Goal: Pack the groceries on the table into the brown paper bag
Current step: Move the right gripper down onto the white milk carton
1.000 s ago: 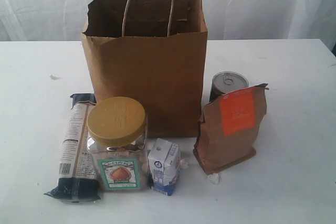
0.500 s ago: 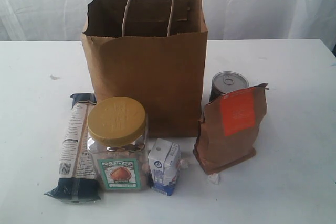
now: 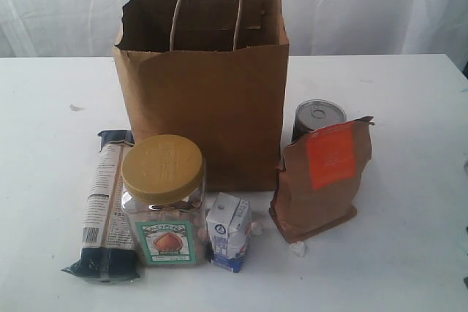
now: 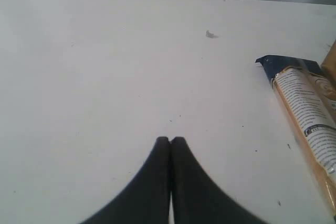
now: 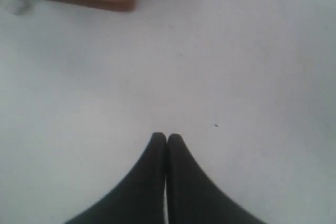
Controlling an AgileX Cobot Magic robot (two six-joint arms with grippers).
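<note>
Both left gripper [image 4: 170, 139] and right gripper [image 5: 166, 136] sit pinched closed and empty over bare table [image 4: 94, 77], while the brown paper bag [image 3: 212, 107] stands open at upper centre of the exterior view and groceries [image 3: 322, 180] crowd below it, so reaching the nut jar [image 3: 162, 199] could topple the carton [image 3: 228, 231] just beside it.

place: staged lab-like setup | cues: white table [image 3: 409, 93], white curtain [image 3: 365, 5] backdrop
</note>
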